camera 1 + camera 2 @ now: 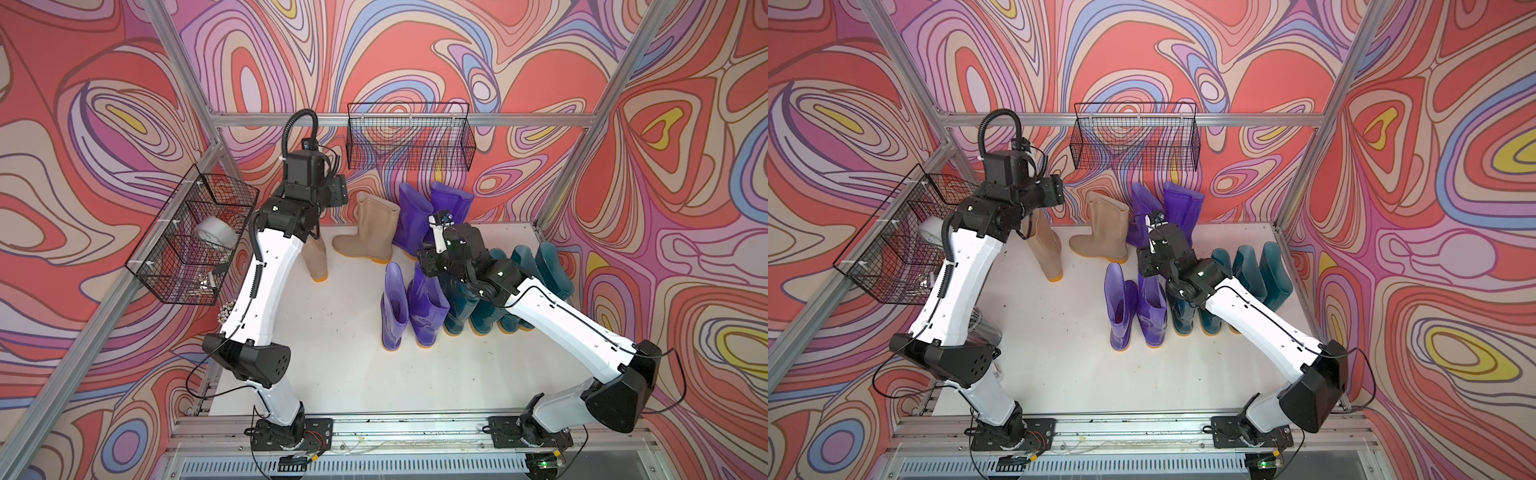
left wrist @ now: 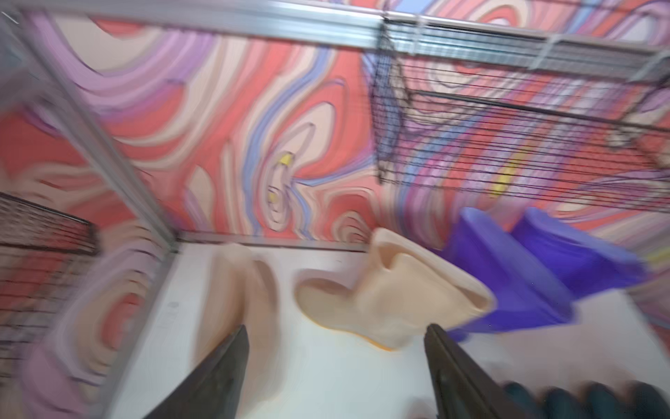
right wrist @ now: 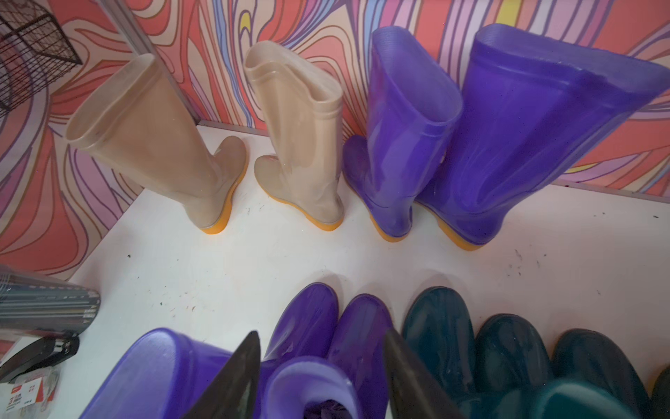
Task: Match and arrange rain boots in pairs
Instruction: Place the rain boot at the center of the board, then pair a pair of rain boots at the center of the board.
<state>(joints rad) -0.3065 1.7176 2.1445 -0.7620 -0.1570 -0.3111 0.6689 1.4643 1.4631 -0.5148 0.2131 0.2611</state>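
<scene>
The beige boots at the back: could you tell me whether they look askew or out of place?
Slightly askew. One beige boot has its toe turned sideways toward the other beige boot, whose toe points rearward. They stand apart and not parallel, unlike the front purple pair.

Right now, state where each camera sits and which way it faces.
Top views: high above the front, looking down and back at the white tabletop; left arm and right arm show.
Left wrist: on the left arm, facing the back-left corner; left gripper frames glossy beige rubber boots.
Right wrist: on the right arm, facing the back wall; right gripper straddles the top of a translucent purple rubber boot.
Shared: all four show the beige boots.
</scene>
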